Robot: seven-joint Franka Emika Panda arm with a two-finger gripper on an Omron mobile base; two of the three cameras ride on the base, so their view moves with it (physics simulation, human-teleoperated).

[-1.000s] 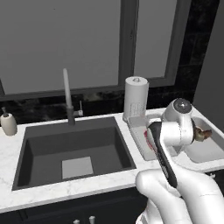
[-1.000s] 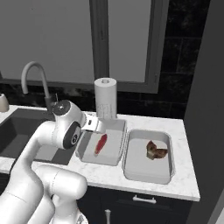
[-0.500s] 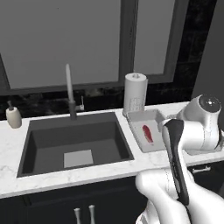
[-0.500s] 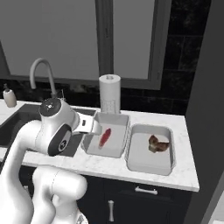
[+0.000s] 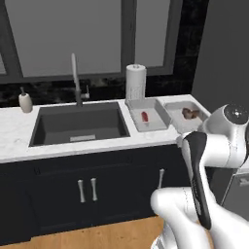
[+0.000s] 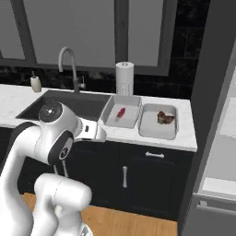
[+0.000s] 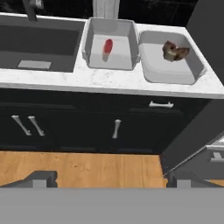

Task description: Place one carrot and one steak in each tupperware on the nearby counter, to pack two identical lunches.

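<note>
Two pale grey tupperware trays stand side by side on the marble counter (image 7: 109, 81), right of the sink. The left tupperware (image 7: 122, 54) (image 5: 154, 113) (image 6: 131, 110) holds the glossy red steak (image 7: 107, 48) (image 5: 144, 116) (image 6: 120, 113). In the right tupperware (image 7: 164, 70) (image 5: 176, 120) (image 6: 156, 129) lies the dark brown steak chunk (image 7: 175, 50) (image 5: 190, 114) (image 6: 163, 117). The carrots are out of view. My gripper (image 7: 110, 180) is open and empty, well back from the counter and above the floor, looking at the trays from in front of the cabinets.
A dark sink (image 5: 78, 124) with a tall faucet (image 5: 75, 80) lies left of the trays. A paper towel roll (image 5: 136, 82) stands behind them and a soap bottle (image 5: 25, 102) at far left. Navy cabinets (image 7: 116, 127) face me, wooden floor (image 7: 87, 164) below, a tall dark unit (image 6: 214, 115) at right.
The whole picture has shifted: the base has backed away from the counter, so cabinets and floor now show. The trays and both steaks lie as before. The hand has pulled back with the base.
</note>
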